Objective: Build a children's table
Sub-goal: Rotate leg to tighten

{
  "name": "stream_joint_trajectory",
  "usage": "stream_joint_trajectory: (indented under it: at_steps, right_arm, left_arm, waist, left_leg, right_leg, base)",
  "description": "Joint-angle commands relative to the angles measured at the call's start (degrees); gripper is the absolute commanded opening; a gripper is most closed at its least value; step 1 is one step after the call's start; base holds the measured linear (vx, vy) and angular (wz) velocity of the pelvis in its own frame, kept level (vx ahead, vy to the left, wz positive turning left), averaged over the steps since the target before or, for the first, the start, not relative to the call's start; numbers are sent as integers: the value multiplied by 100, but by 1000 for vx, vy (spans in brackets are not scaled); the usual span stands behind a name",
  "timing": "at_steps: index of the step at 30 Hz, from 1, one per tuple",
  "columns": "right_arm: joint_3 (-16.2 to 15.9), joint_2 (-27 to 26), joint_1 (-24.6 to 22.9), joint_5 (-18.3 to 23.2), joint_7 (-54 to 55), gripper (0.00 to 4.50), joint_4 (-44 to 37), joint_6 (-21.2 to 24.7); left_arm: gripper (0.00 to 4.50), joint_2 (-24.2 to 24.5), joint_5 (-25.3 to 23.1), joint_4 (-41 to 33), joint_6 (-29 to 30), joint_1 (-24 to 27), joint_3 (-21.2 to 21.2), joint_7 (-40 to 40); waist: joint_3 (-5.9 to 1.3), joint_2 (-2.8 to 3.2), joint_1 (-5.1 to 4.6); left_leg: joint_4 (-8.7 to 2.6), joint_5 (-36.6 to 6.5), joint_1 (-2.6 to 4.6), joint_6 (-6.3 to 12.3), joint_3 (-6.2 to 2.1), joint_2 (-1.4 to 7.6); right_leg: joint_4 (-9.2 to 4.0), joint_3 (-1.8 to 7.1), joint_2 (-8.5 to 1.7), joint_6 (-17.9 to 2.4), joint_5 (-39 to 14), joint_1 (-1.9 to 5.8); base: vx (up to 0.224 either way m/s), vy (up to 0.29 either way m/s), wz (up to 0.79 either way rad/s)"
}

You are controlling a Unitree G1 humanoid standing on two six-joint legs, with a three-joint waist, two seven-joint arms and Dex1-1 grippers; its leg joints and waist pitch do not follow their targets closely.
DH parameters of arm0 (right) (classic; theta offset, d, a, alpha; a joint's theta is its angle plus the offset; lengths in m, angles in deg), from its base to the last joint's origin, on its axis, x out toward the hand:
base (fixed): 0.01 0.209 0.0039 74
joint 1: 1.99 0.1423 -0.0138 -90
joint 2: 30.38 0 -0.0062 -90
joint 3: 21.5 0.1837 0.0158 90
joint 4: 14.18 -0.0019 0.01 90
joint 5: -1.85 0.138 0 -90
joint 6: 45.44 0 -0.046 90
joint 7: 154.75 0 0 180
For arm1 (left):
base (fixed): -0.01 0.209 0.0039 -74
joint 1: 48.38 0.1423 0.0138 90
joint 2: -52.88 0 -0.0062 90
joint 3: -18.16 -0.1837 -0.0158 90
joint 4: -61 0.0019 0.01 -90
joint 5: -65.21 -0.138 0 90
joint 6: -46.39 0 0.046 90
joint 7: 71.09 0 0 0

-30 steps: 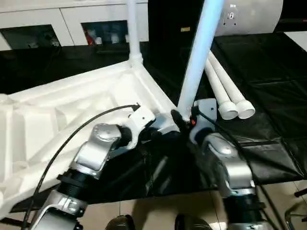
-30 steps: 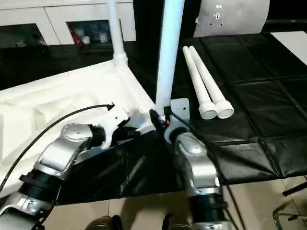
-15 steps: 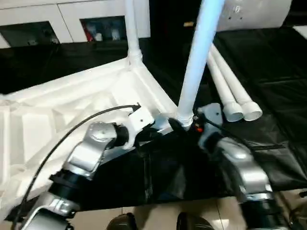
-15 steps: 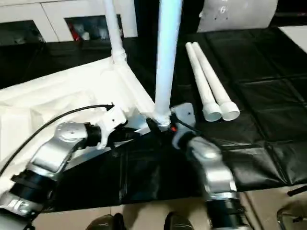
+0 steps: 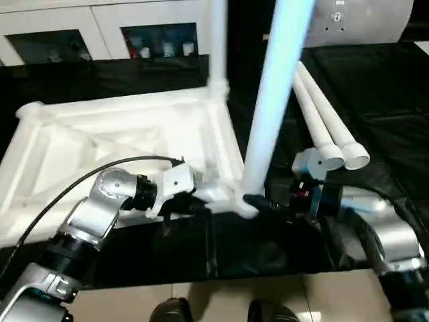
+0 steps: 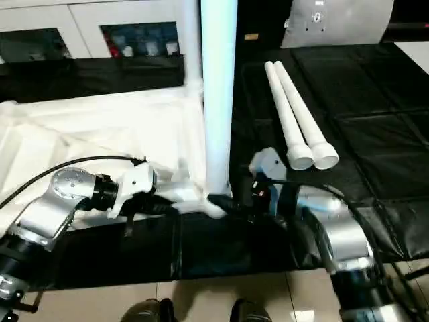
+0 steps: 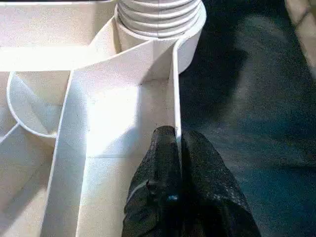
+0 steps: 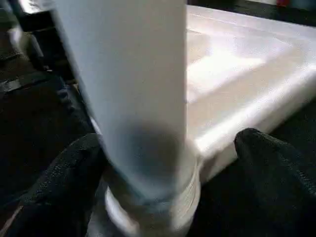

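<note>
The white table top (image 5: 100, 127) lies upside down on a black mat. One white leg (image 5: 218, 47) stands in its far corner socket. A second leg (image 5: 271, 100) stands in the near right corner socket, its ribbed base (image 7: 158, 15) seated there. My left gripper (image 7: 176, 136) is shut on the table top's rim just beside that socket. My right gripper (image 8: 163, 173) reaches the second leg's base from the right. It is open, with one finger (image 8: 74, 182) against the leg and the other finger (image 8: 266, 168) a little off it. Two loose legs (image 5: 322, 124) lie side by side on the mat to the right.
White cabinets with glass doors (image 5: 157, 40) run along the back. A pale rounded housing (image 5: 375, 20) stands at the back right. The black mat (image 5: 375, 100) ends near me, with tiled floor and my feet (image 5: 171, 312) below its edge.
The camera has shifted. My right forearm has swung out to the right and now lies sideways, reaching the leg's base from the side. The left gripper stays on the rim.
</note>
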Motion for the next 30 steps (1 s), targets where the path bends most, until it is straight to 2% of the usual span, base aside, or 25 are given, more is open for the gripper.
stream_joint_trajectory:
  at_steps: [1,3,6,7,10,11,13,16,21,26,27,30]
  right_arm:
    - [-152,74,119,14,-309,447,189,-149]
    - [-277,143,273,-15,-597,430,385,-277]
    - [-360,187,383,-11,-822,409,503,-291]
    - [-403,215,432,5,-950,394,542,-242]
    - [-478,265,505,7,-1143,374,612,-227]
    - [-510,285,543,9,-1217,374,658,-219]
    - [-539,303,578,9,-1282,340,704,-219]
    - [-622,324,660,28,-1447,320,836,-212]
    - [-657,327,696,26,-1536,276,911,-224]
    - [-679,298,712,31,-1611,263,974,-198]
    - [-682,283,684,58,-1612,262,947,-148]
    - [-679,255,581,129,-1563,262,845,-6]
  left_arm:
    - [0,64,-47,84,-215,-73,-271,-386]
    - [0,77,-85,201,-354,-147,-330,-497]
    - [0,69,-105,286,-427,-213,-356,-556]
    - [0,61,-117,321,-456,-243,-365,-577]
    - [0,54,-132,387,-517,-292,-381,-609]
    - [0,55,-132,418,-545,-311,-390,-622]
    - [0,56,-130,448,-571,-329,-398,-635]
    - [0,46,-137,548,-652,-362,-407,-659]
    - [0,39,-140,614,-704,-382,-410,-663]
    - [0,29,-139,696,-738,-416,-388,-653]
    - [0,16,-116,701,-711,-415,-361,-628]
    - [0,-34,-66,671,-610,-404,-301,-531]
  waist:
    - [-388,-49,10]
    - [-412,-75,31]
    - [-412,-63,51]
    - [-418,-89,64]
    - [-420,-96,72]
    - [-416,-124,70]
    - [-408,-108,78]
    - [-400,-115,87]
    - [-407,-119,111]
    - [-404,-113,132]
    - [-399,-89,140]
    - [-393,-88,141]
  left_leg:
    - [-371,-976,91,607,-73,344]
    - [-362,-908,92,620,-71,335]
    - [-355,-807,81,673,-66,347]
    - [-350,-752,78,706,-65,351]
    - [-342,-678,69,765,-60,343]
    - [-341,-676,61,784,-55,344]
    - [-340,-715,63,778,-54,335]
    - [-346,-761,67,745,-57,341]
    - [-347,-740,72,727,-56,348]
    - [-350,-744,68,721,-58,349]
    - [-355,-785,75,700,-61,353]
    - [-363,-833,76,663,-58,355]
  right_leg:
    - [-412,379,-471,-1334,-1228,316]
    - [-395,369,-467,-1348,-1172,322]
    - [-366,373,-467,-1393,-1024,320]
    - [-353,375,-472,-1405,-962,320]
    - [-341,369,-467,-1428,-864,324]
    - [-346,373,-478,-1418,-868,328]
    - [-367,365,-478,-1395,-1033,321]
    - [-378,365,-476,-1342,-1180,314]
    - [-370,370,-476,-1341,-1149,312]
    - [-372,367,-478,-1344,-1145,314]
    - [-378,365,-480,-1340,-1201,309]
    - [-388,369,-474,-1334,-1218,311]
  base:
    - [0,0,0]
    - [0,0,0]
    - [0,0,0]
    - [0,0,0]
    - [0,0,0]
    - [0,0,0]
    - [0,0,0]
    - [0,0,0]
    - [0,0,0]
    - [0,0,0]
    - [0,0,0]
    - [0,0,0]
